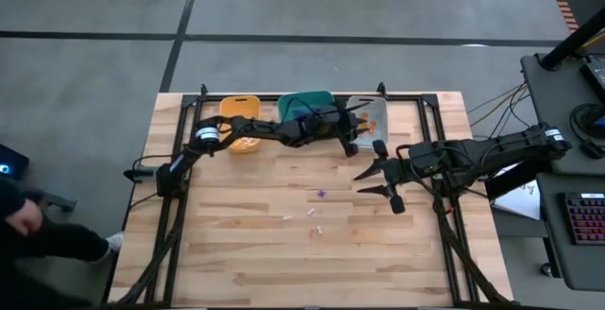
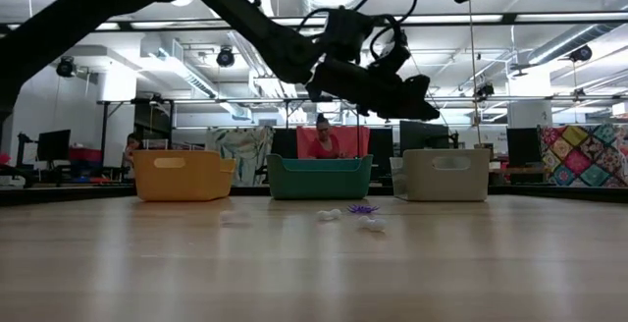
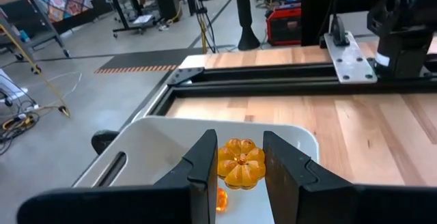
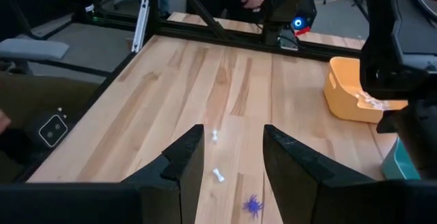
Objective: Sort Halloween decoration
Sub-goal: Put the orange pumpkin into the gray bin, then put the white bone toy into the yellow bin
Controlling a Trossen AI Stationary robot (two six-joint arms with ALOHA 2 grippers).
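Here the left pincer (image 3: pixel 239 166) is held above the grey bin (image 3: pixel 147 142) at the far edge of the tabletop (image 1: pixel 284 253), clenched on an orange pumpkin (image 3: pixel 241 163), with another orange trinket (image 3: pixel 221 198) seen lying in the bin below. The step in hand is judged to be the drop: it would best be done with the pincer kept well inside the bin's walls and the fingers (image 3: pixel 203 166) parted only when the pumpkin hangs clear over the floor of the bin, so that nothing bounces out. The fingers are set only as far apart as the pumpkin is wide, and each is pressed against one of its sides; nothing else is touched. The right pincer (image 1: pixel 378 180) is poised over the middle of the tabletop, released, its fingers partly open and nothing held between them. Ahead of it the unsorted pieces are left lying well apart from the bins: a purple trinket (image 4: pixel 253 205) and three white ones (image 4: pixel 218 176) nearby. The yellow bin (image 1: pixel 240 121) and the teal bin (image 2: pixel 319 177) are stood beside the grey one.
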